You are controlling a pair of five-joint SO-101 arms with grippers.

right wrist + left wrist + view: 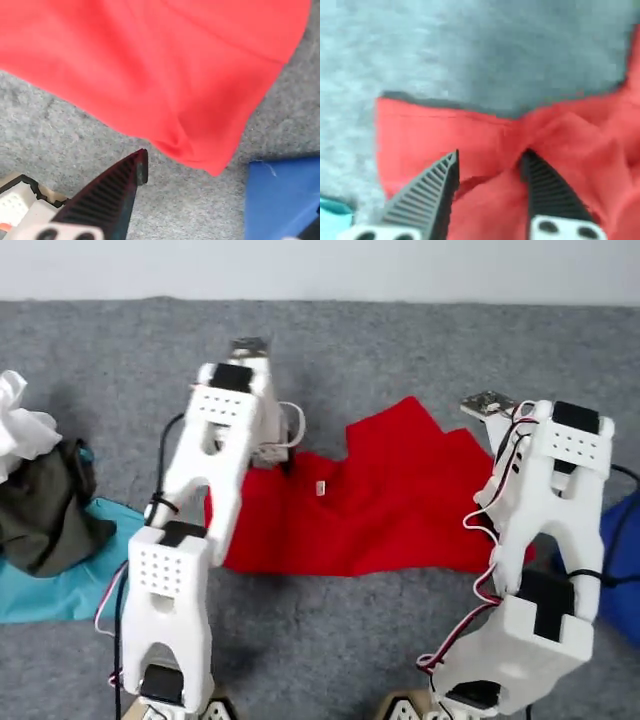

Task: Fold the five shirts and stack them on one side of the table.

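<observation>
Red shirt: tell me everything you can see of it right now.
The red shirt is soft, plain red cloth with a small white tag showing. It lies spread out and rumpled on the grey table between the two arms, its outline jagged with creases. The left gripper is down at its edge, jaws open either side of a raised ridge of cloth. One corner ends just short of a blue cloth.

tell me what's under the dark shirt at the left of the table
The dark shirt lies on a light blue shirt, which sticks out at its near side. The rest of the blue one, and anything else beneath, is covered.
</observation>
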